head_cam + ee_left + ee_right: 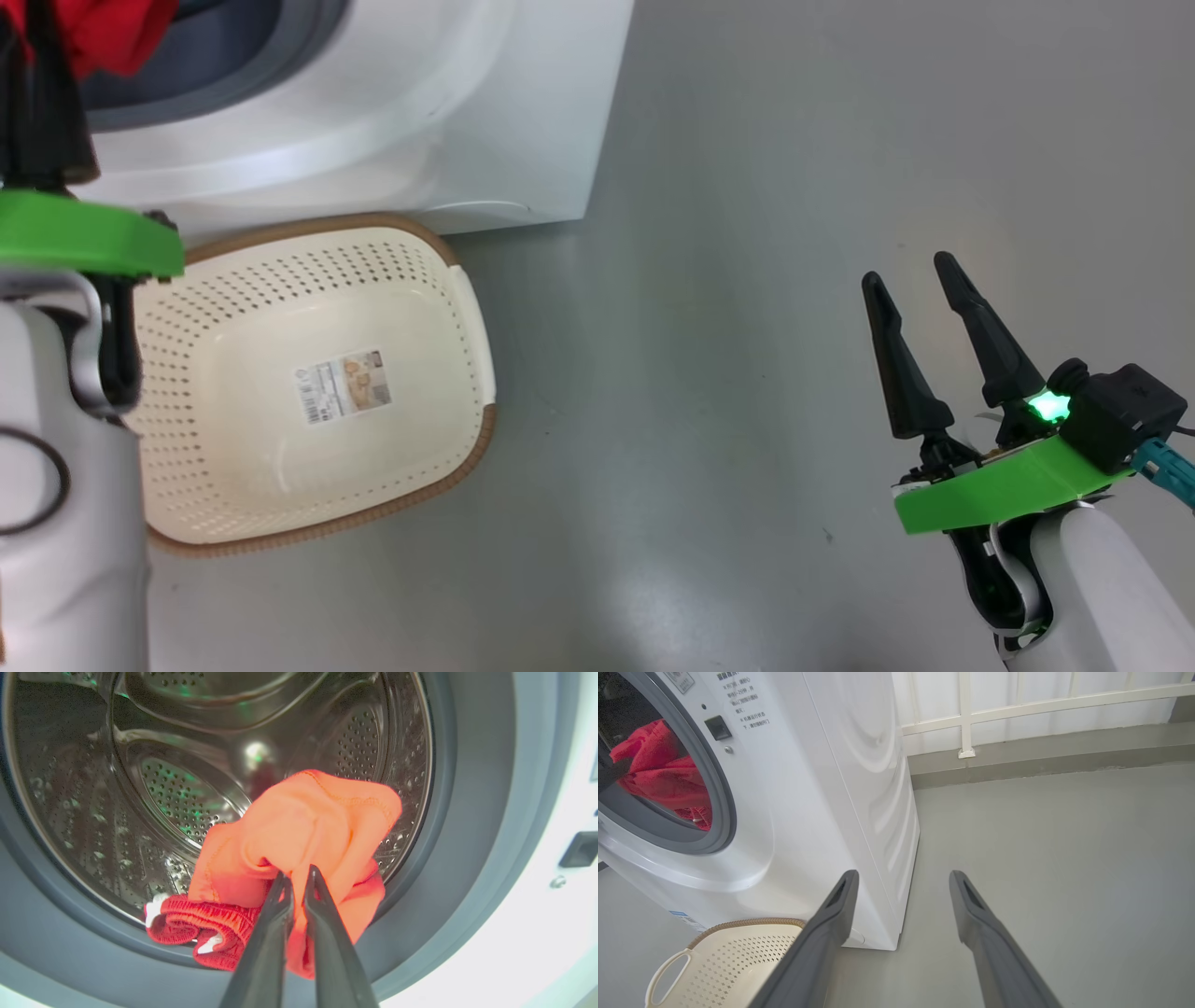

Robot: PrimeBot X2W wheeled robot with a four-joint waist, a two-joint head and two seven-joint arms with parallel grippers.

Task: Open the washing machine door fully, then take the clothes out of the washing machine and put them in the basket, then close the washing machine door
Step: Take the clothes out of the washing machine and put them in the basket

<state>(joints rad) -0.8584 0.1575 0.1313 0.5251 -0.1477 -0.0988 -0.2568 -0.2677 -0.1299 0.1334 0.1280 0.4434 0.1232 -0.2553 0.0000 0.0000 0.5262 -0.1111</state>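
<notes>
Left gripper (297, 872), fingers pinching the clothes (308, 821) at the mouth of the washing machine (822, 788), is in step 2 of 3, while the right gripper (907, 267) idles with fingers spread wide; next, draw them clear and over the basket (233, 280).

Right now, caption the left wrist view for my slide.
Left claw shut on red clothes at the mouth of the washing machine.

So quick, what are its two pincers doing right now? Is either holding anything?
Left pincer: closed on the red clothes, at the mouth of the washing machine.
Right pincer: open, holding nothing.
</notes>
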